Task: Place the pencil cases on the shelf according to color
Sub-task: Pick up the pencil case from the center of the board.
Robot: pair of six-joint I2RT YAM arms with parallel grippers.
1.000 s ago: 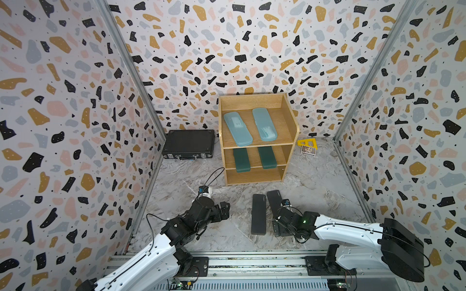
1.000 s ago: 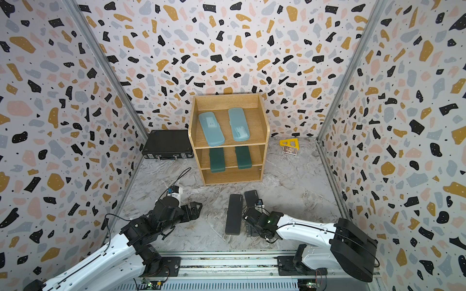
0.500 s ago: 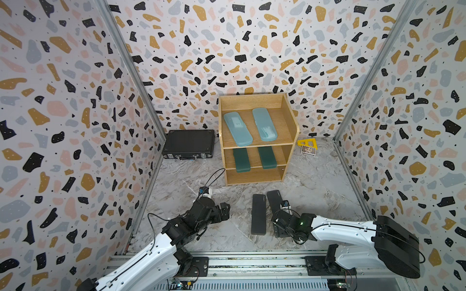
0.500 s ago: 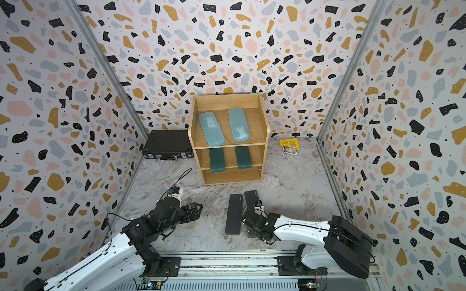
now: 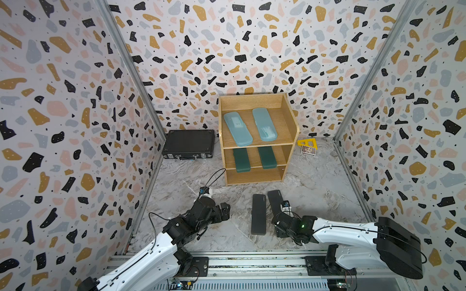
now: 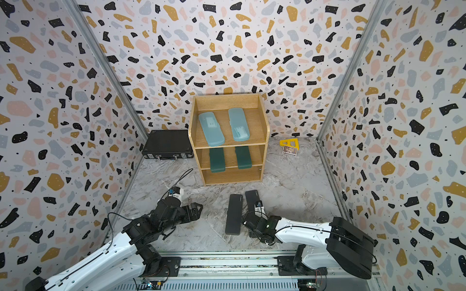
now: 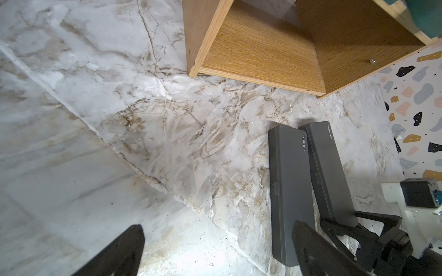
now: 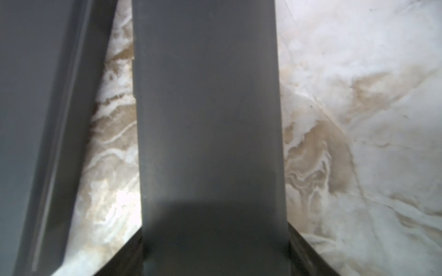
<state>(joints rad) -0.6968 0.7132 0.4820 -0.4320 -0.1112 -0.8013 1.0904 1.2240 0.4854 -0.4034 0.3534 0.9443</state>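
Two black pencil cases lie side by side on the marble floor in front of the shelf (image 5: 290, 121). My right gripper (image 8: 215, 239) is shut on the near end of the right one (image 5: 274, 200), its fingers (image 8: 301, 248) pressed against both long edges. The left black case (image 5: 259, 215) lies free beside it. My left gripper (image 7: 216, 229) hovers open over bare floor to the left of both cases. Two light-blue cases (image 5: 237, 128) rest on the top tier and two dark green ones (image 5: 241, 160) on the middle tier. The bottom tier (image 5: 253, 175) holds nothing.
A large black briefcase (image 5: 189, 143) lies against the back wall left of the shelf. A yellow triangular ruler (image 5: 306, 143) and a small card box (image 5: 308, 150) sit to the shelf's right. Patterned walls enclose three sides.
My right gripper's jaws have narrowed onto the right black case, and that arm has edged slightly towards it. The left arm has not moved.
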